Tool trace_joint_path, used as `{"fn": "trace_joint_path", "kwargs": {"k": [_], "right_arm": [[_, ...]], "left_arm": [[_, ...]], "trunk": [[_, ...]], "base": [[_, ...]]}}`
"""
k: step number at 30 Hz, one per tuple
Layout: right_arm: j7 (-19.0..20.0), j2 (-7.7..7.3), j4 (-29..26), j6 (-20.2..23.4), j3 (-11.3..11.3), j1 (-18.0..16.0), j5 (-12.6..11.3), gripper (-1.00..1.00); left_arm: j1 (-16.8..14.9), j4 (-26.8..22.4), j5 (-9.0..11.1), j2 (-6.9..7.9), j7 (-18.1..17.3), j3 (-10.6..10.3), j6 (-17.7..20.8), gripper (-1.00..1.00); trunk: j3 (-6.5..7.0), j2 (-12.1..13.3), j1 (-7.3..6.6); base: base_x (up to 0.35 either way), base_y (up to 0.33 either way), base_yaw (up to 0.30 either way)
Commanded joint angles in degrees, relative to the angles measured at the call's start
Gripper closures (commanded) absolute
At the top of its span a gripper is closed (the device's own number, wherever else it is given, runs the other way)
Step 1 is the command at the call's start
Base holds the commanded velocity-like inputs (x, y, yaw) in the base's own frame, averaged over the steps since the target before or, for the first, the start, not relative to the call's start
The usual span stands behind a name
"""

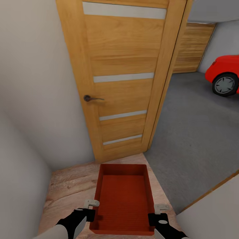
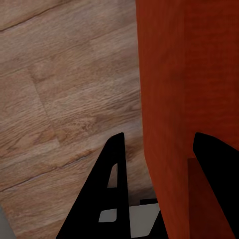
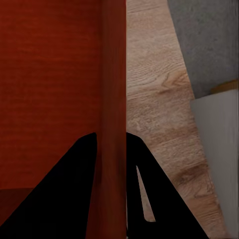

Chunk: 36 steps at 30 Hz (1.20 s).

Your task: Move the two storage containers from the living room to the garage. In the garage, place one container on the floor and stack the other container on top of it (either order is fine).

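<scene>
I carry one orange-red storage container [image 1: 123,199] in front of me, open side up and empty, its long axis pointing away from me toward the doorway. My left claw [image 1: 90,212] is open astride the container's left wall near the near corner; in the left wrist view the wall [image 2: 169,99] runs between the two black fingers [image 2: 110,194], one finger outside and one inside. My right claw [image 1: 160,215] is clenched on the right wall; in the right wrist view the wall edge [image 3: 113,99] passes between its black fingers [image 3: 64,194]. The container hangs above a light wood plank floor [image 1: 69,182], not resting on it as far as I can tell. Directly ahead stands a wooden door [image 1: 122,76] with four pale horizontal strips and a dark lever handle [image 1: 91,98], swung open against a pale wall [image 1: 36,93]. To the right of the door, the dark grey concrete floor [image 1: 192,132] of the garage begins at the threshold. Farther in, a red car [image 1: 224,74] shows one front wheel, and a wood-slat garage door [image 1: 194,46] closes the far side.
</scene>
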Motion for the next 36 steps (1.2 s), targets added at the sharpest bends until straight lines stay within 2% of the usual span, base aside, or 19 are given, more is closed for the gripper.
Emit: {"fn": "trace_joint_path", "kwargs": {"k": [1,12,36], "right_arm": [[-0.3,-0.02,0.0,-0.3,-0.4,-0.1,-0.2,1.0],[-0.3,-0.02,0.0,-0.3,-0.4,-0.1,-0.2,1.0],[-0.3,-0.02,0.0,-0.3,-0.4,-0.1,-0.2,1.0]], "left_arm": [[0.0,-0.1,-1.0,0.01,0.2,0.0,0.4,1.0],[0.0,-0.1,-1.0,0.01,0.2,0.0,0.4,1.0],[0.0,-0.1,-1.0,0.01,0.2,0.0,0.4,1.0]], "trunk": [[-0.06,-0.1,0.01],[-0.06,-0.1,0.01],[-0.06,-0.1,0.01]], "base": [[0.0,0.0,-0.284],[0.0,0.0,-0.271],[0.003,0.003,-0.009]]}}
